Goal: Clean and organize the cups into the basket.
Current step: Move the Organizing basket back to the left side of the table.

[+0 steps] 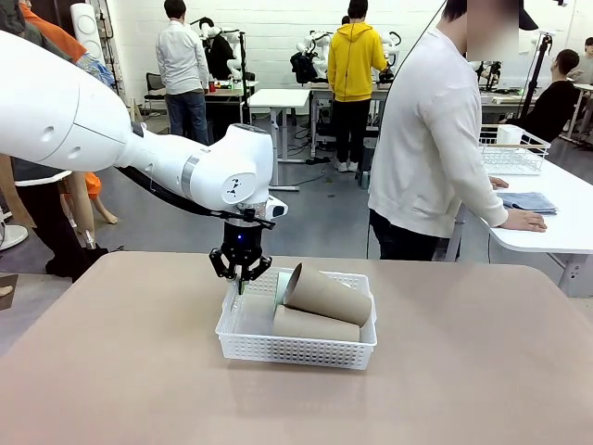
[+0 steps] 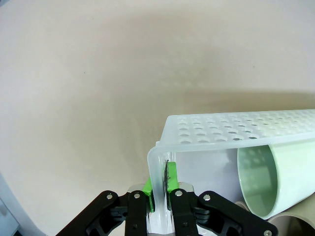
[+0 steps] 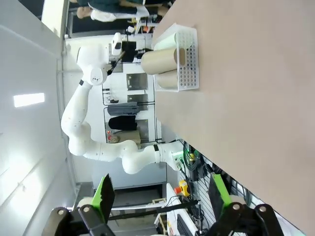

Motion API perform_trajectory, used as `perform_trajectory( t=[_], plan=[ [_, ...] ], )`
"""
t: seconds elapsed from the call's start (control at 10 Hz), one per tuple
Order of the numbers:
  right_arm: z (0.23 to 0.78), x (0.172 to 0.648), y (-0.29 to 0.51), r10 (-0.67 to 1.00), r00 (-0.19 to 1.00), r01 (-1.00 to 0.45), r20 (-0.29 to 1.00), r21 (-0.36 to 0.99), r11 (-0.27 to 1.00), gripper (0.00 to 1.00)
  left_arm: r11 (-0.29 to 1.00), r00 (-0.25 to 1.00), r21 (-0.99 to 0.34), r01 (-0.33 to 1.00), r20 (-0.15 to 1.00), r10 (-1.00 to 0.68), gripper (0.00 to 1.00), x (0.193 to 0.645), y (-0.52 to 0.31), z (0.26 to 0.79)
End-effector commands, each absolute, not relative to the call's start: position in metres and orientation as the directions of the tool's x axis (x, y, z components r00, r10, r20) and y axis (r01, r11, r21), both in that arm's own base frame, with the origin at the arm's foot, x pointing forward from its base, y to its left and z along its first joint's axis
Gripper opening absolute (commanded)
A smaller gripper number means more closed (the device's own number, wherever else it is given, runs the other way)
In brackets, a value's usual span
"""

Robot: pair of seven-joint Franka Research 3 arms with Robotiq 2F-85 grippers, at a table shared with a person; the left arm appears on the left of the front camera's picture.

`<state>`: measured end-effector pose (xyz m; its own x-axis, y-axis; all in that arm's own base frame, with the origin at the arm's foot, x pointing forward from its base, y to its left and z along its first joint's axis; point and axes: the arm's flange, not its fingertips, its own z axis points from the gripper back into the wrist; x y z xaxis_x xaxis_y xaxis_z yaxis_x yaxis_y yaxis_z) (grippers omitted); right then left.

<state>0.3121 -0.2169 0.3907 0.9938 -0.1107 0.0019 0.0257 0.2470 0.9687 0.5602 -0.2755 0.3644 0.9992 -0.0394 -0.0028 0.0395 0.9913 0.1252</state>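
Front view. You see the left gripper reaching down from the left arm to the far left corner of the basket, which stands near the middle of the table. Two tan cups lie on their sides inside it, one stacked on the other, the upper one tilted with its open mouth toward the gripper. A sliver of the mint-green cup shows behind them. The basket looks to be thin perforated plastic: judge it light, somewhat flexible, and likely to tip toward its loaded side if you lift it by one corner.

Left wrist view. You look along the fingers, whose green pads are clamped together on the basket's rolled rim at a corner. This is a narrow hold; the rim is the stiffest part, so it seems the best place to grip. The mint-green cup lies on its side inside, its open mouth facing the camera, and the rim of a tan cup shows just below it. The cups appear smooth, rigid and free to roll.

Right wrist view. You see the right gripper with its jaws wide apart, holding nothing, well away from the basket farther along the table, where the cups rest inside.
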Motion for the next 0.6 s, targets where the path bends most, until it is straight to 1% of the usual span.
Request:
perform_trajectory(
  t=[0.0, 0.2, 0.3, 0.4, 0.5],
  plan=[
    [0.392, 0.313, -0.21, -0.079, 0.997, 0.025, -0.006, 0.969, 0.248, 1.0, 0.99, 0.999, 0.135, 0.043, 0.004, -0.044, 0.0, 0.56, -0.275, 0.366],
    [0.392, 0.313, -0.21, -0.079, 0.997, 0.025, -0.006, 0.969, 0.248, 1.0, 0.99, 0.999, 0.135, 0.043, 0.004, -0.044, 0.0, 0.56, -0.275, 0.366],
    [0.392, 0.313, -0.21, -0.079, 0.997, 0.025, -0.006, 0.969, 0.248, 1.0, 0.991, 0.999, 0.125, 0.039, -0.003, -0.039, 0.06, 0.56, -0.275, 0.364],
    [0.392, 0.313, -0.21, -0.079, 0.997, 0.025, -0.006, 0.969, 0.248, 1.0, 0.992, 0.999, 0.125, 0.024, -0.031, -0.02, 0.06, 0.557, -0.25, 0.37],
    [0.392, 0.313, -0.21, -0.079, 0.997, 0.025, -0.006, 0.969, 0.248, 1.0, 0.996, 0.999, 0.091, 0.006, -0.05, -0.001, 0.06, 0.549, -0.213, 0.376]
  ],
)
